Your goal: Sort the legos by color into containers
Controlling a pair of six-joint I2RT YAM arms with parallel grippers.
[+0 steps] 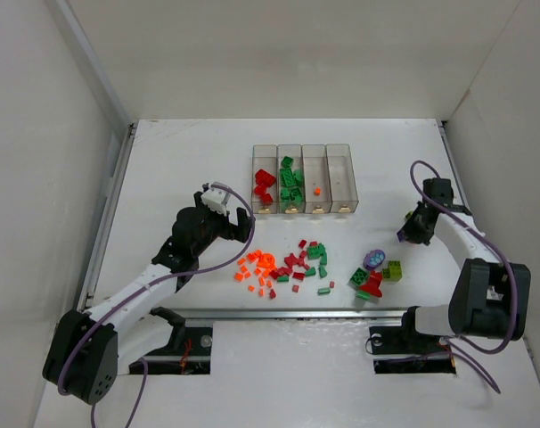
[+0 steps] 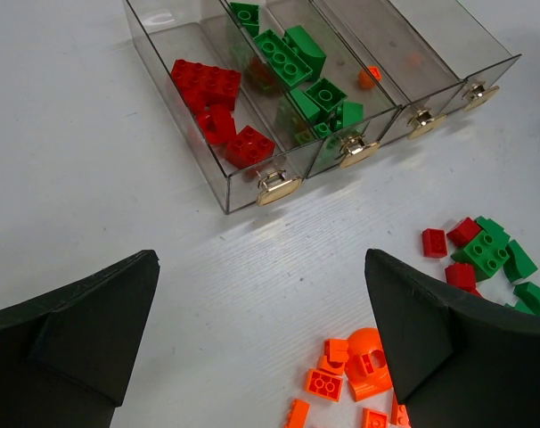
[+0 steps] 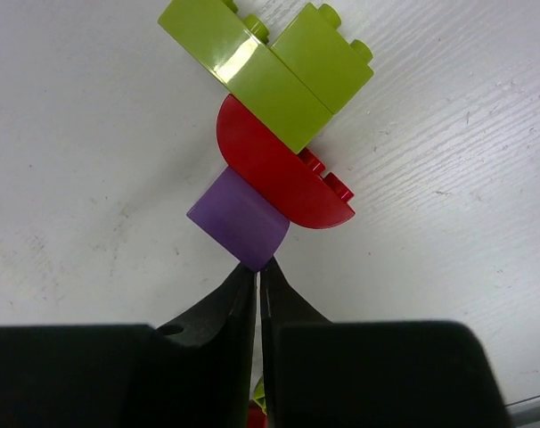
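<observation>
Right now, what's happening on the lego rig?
Two arms are here to sort legos into the clear containers, but only the right one is moving. The right gripper is shut on nothing, its tips at a small purple piece. The left gripper is wide open, holding nothing, between the containers and the orange pile. Red bricks sit in the first bin, green bricks in the second, one orange bit in the third; most legos lie loose on the table.

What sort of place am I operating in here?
Likely a lab test cell: a white table boxed in by white wall panels, left arm and right arm bolted at its near edge, and loose legos beside clear bins.
</observation>
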